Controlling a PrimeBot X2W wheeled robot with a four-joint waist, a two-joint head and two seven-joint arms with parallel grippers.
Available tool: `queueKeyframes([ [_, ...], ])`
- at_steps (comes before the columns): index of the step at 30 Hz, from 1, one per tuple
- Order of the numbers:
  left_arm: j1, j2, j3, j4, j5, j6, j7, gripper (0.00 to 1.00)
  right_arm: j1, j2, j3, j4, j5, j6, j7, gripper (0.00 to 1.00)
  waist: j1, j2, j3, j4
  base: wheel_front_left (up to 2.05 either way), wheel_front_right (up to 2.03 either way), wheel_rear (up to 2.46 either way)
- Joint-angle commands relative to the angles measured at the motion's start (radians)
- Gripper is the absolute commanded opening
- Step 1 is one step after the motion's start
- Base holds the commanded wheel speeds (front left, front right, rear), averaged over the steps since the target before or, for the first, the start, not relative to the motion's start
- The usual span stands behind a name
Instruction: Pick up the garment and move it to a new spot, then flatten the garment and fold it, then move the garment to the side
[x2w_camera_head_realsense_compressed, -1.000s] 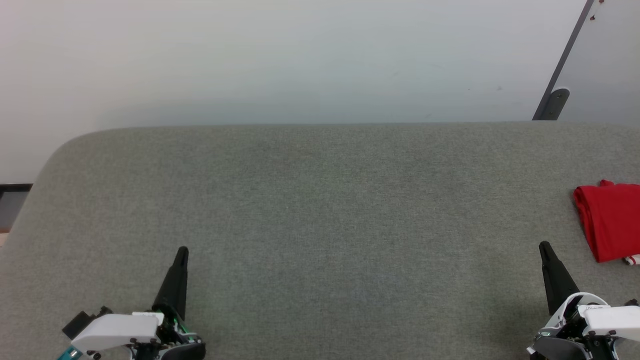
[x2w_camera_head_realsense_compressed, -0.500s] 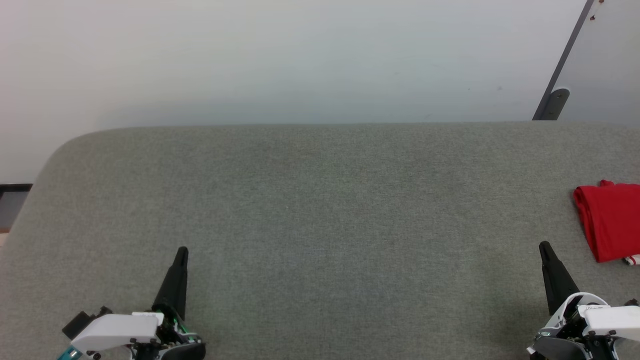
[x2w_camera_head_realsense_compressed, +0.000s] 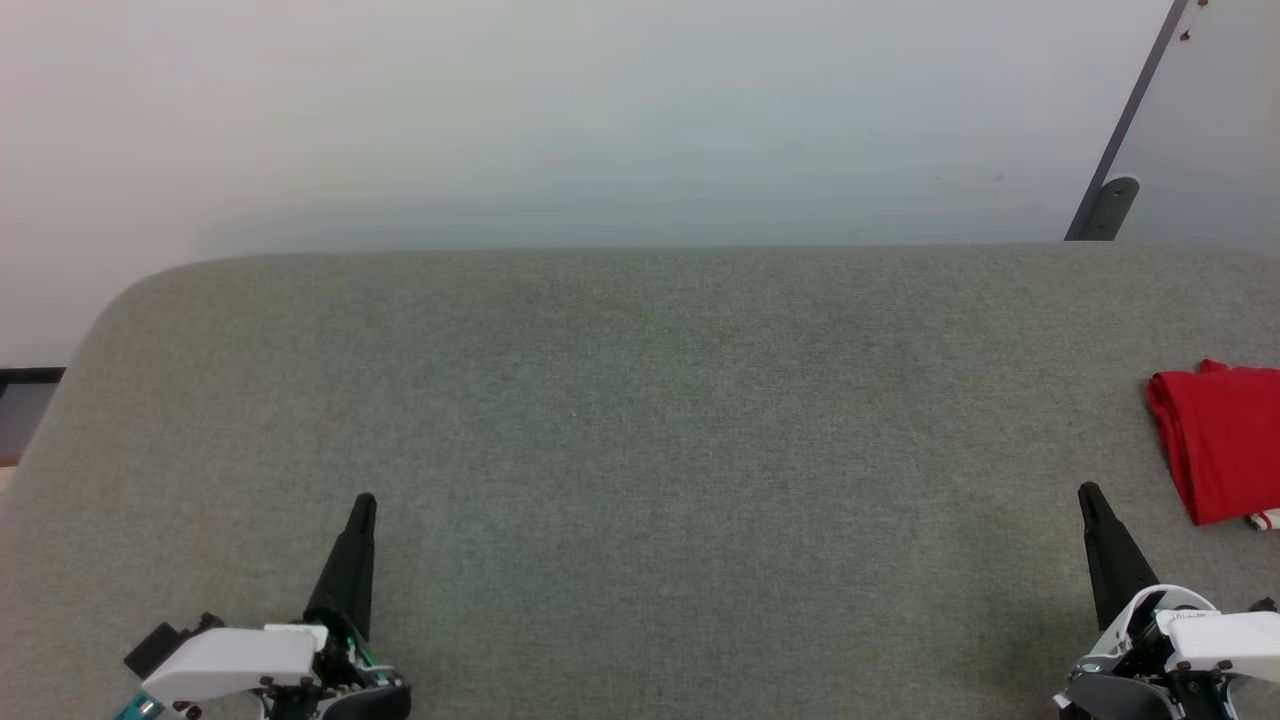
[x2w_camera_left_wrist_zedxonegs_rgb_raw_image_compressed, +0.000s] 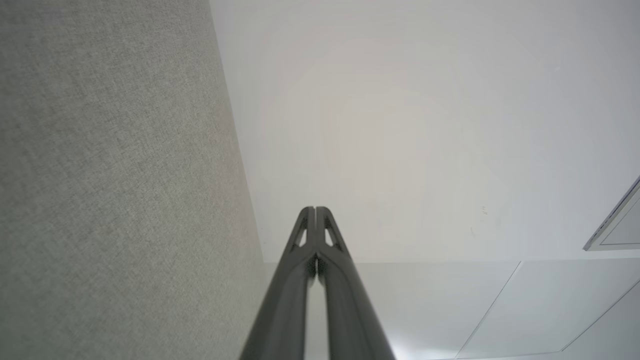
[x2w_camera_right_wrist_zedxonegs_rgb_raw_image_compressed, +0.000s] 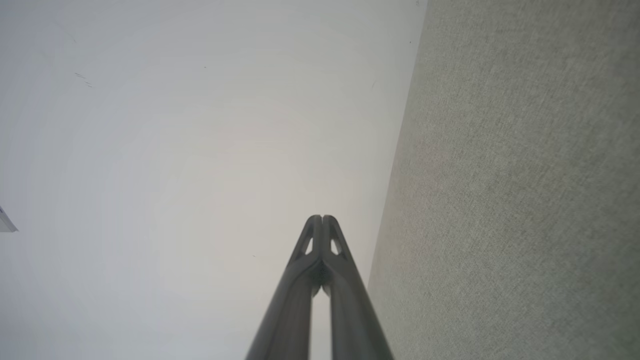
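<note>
Head view: garment at right edge.

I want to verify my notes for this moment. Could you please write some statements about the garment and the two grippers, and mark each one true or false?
1. The garment lies on the grey surface at the head view's right edge. True.
2. The right gripper holds the garment. False: it is shut on nothing, apart from the garment.
3. The left gripper is shut. True.
4. The garment is spread out flat mid-surface. False: it lies compact, far to the right.
</note>
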Motion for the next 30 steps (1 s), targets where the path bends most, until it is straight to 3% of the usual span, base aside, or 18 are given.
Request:
queueKeyframes([
  [1,-0.010,-0.002,0.003,0.001,0.002,0.000,0.004,0.00,-0.003,0.003,0.000,0.000,0.004,-0.001,0.002,0.00,0.0000,0.0000,0.000,0.000,0.00,0.00,0.00],
  [30,-0.011,-0.004,0.006,0.001,0.005,0.000,0.006,0.00,-0.003,0.003,0.001,0.000,0.004,-0.001,0.002,0.00,0.0000,0.0000,0.000,0.000,0.00,0.00,0.00],
])
